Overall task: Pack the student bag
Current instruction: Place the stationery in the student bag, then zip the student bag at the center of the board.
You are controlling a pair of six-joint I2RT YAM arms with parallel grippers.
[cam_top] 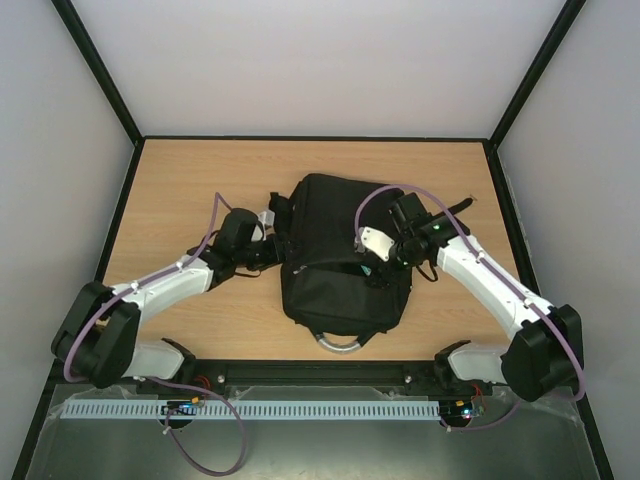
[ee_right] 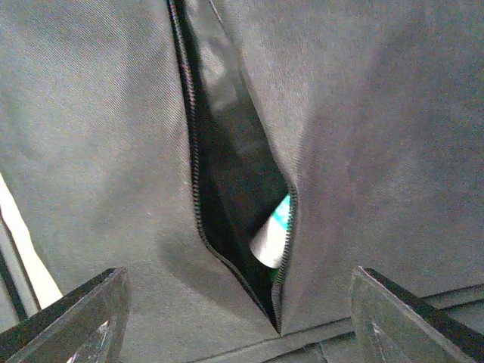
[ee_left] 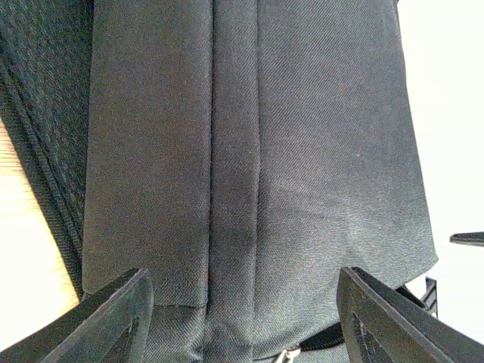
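With the bag (cam_top: 340, 250) lying mid-way along the worktop (cam_top: 190, 180) toward its near edge, and the left hand (ee_left: 242, 306) and right hand (ee_right: 238, 302) both released over its fabric, the unclosed zip (ee_right: 198, 189) could let the white item (ee_right: 271, 234) slip out if either hand drags the bag.

The student bag (cam_top: 330, 230) hogs the middle of the table (cam_top: 180, 180), so the bare wood is basically a strip along the far edge plus a patch on each side. The left arm (cam_top: 170, 280) and right arm (cam_top: 490, 280) crowd the bag's flanks. The zipper slit (ee_right: 227, 174) only gapes narrowly, and a white-and-teal thing (ee_right: 271, 234) sits in its lower end.
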